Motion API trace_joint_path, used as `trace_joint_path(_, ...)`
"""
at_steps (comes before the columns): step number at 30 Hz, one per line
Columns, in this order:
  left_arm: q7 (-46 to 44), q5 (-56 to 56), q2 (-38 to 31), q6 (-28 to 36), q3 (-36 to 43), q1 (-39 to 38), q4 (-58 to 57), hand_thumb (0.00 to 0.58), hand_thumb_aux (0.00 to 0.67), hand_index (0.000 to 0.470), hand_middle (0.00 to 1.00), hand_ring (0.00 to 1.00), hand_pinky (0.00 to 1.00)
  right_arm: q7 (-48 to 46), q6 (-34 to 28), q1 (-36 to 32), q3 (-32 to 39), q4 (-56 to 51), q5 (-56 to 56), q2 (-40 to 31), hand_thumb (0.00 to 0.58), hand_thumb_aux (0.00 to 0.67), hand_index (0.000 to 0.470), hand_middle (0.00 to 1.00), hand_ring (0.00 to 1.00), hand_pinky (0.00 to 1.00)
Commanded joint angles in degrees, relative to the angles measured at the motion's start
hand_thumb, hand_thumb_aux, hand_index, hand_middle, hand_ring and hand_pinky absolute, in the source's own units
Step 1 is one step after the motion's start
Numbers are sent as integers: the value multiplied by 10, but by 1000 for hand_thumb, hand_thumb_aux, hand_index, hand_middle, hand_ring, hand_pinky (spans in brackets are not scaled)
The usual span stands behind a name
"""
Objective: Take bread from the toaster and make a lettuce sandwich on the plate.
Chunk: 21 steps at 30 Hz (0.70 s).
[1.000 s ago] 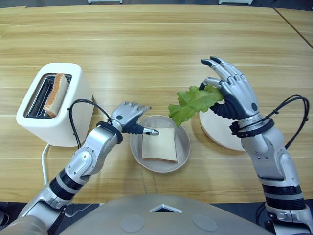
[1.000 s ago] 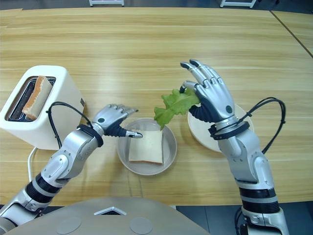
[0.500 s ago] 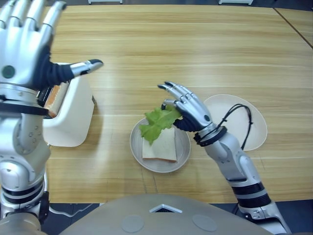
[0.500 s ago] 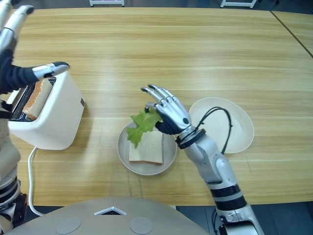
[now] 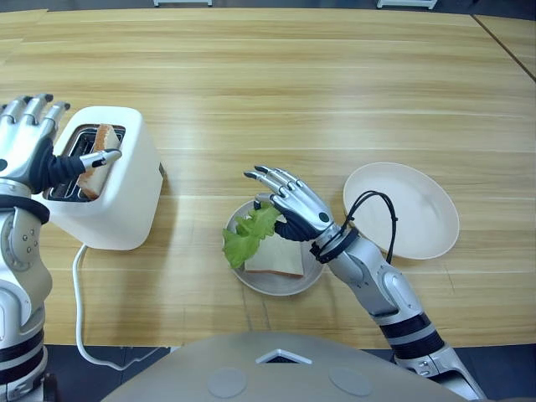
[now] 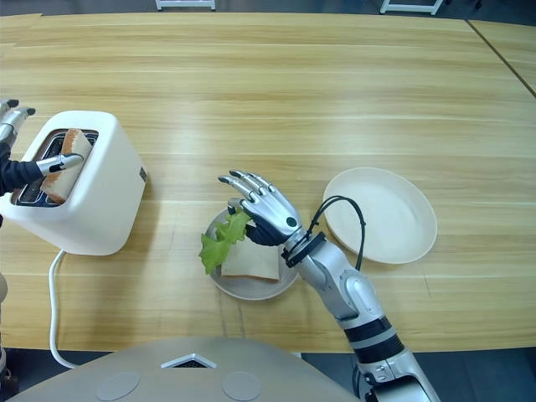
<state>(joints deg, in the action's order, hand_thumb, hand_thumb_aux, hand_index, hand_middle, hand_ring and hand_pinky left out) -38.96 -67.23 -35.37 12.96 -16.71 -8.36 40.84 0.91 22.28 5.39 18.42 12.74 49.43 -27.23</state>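
Wooden table (image 5: 293,84) first, then down by size. White toaster (image 5: 126,201) sits at the left, cord trailing off the front. Empty plate (image 5: 402,209) is at the right, well apart from the toaster. Smaller plate (image 5: 280,287) is in the centre, with one bread slice (image 5: 280,261) flat in it.

Right hand (image 5: 293,209) is over that plate's back right side, fingers mostly fanned, with the lettuce (image 5: 249,234) pinched near the thumb. Left hand (image 5: 29,155) is beside the toaster, fingers level and pointing to the back, thumb across the toast (image 5: 104,138) standing in the slot. We see no grasp on it.

Risks, our guess: the leaf hangs mostly past the slice's left edge, so a release here lands it half off the bread or over the rim. The loose pinch could also slip early. A thumb-only push may tilt the toast or nudge the toaster.

The lettuce hangs below and left of the right hand, its tip near the rim. The toast meets the left thumb only.
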Motion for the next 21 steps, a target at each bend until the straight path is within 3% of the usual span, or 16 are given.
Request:
trace_joint_path(1,-21,-9,11,6,15,-15,-10,18,11,7,0,0,0,-2,5,18,-17,0,5,-31,580,670,470,0,0,0)
trace_joint_path(3,-30,-13,15,8,25,-24,-17,92,55,39,0,0,0,0,5,23,-27,2,10,-43,580,670,470,0,0,0)
trace_joint_path(4,-32,-16,17,8,30,-27,-22,164,102,72,0,0,0,2,5,24,-31,2,12,-48,580,670,470,0,0,0)
trace_joint_path(5,-31,-18,20,9,34,-30,-27,443,344,241,0,0,0,4,6,25,-36,1,15,-54,580,670,470,0,0,0)
trace_joint_path(6,-29,-20,23,10,38,-30,-32,494,413,289,0,0,0,6,7,26,-41,1,18,-61,580,670,470,0,0,0)
trace_joint_path(7,-26,-19,27,12,40,-30,-36,580,670,470,0,0,0,7,7,26,-44,0,24,-67,580,670,470,0,0,0)
trace_joint_path(8,-21,-18,29,14,42,-27,-39,580,670,470,0,0,0,11,8,27,-48,-2,30,-74,580,670,470,0,0,0)
trace_joint_path(9,-16,-15,32,17,42,-24,-41,580,670,470,0,0,0,14,7,30,-53,-3,36,-81,577,620,435,0,0,0)
trace_joint_path(10,-10,-10,36,20,42,-19,-42,580,670,470,0,0,0,17,6,31,-56,-4,43,-88,144,89,63,0,0,0)
trace_joint_path(11,0,-6,40,23,41,-11,-43,580,670,470,467,467,467,21,6,33,-60,-4,50,-94,0,0,0,0,0,0)
trace_joint_path(12,6,-2,43,26,40,-4,-44,580,670,470,1000,1000,1000,24,5,35,-63,-5,53,-98,0,0,0,0,0,0)
trace_joint_path(21,55,38,51,33,20,49,-23,580,670,470,1000,1000,1000,23,10,56,-84,-2,49,-132,0,0,0,0,0,0)
